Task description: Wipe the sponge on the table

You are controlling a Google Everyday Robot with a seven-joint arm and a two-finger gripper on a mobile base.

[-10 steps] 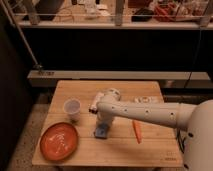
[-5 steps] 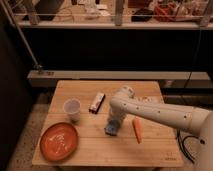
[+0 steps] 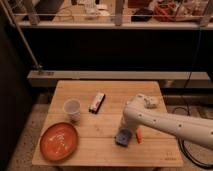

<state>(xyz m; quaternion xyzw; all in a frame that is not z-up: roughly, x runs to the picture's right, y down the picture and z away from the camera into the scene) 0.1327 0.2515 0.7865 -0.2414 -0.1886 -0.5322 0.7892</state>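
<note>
The blue-grey sponge (image 3: 122, 137) lies on the light-wood table (image 3: 105, 150), toward its front right. My gripper (image 3: 123, 131) comes down on it from the white arm (image 3: 170, 123) that reaches in from the right, and seems pressed onto the sponge's top. The arm's wrist covers the gripper's tip.
An orange carrot-like stick (image 3: 138, 135) lies just right of the sponge. A black-and-white bar (image 3: 97, 102) rests mid-table, a white cup (image 3: 72, 109) at the left, and an orange plate (image 3: 59, 141) at the front left. A dark shelf unit stands behind the table.
The arm and gripper have swept to the right along the table, carrying the sponge with them from the middle toward the carrot-like stick. The black-and-white bar has stayed in place.
</note>
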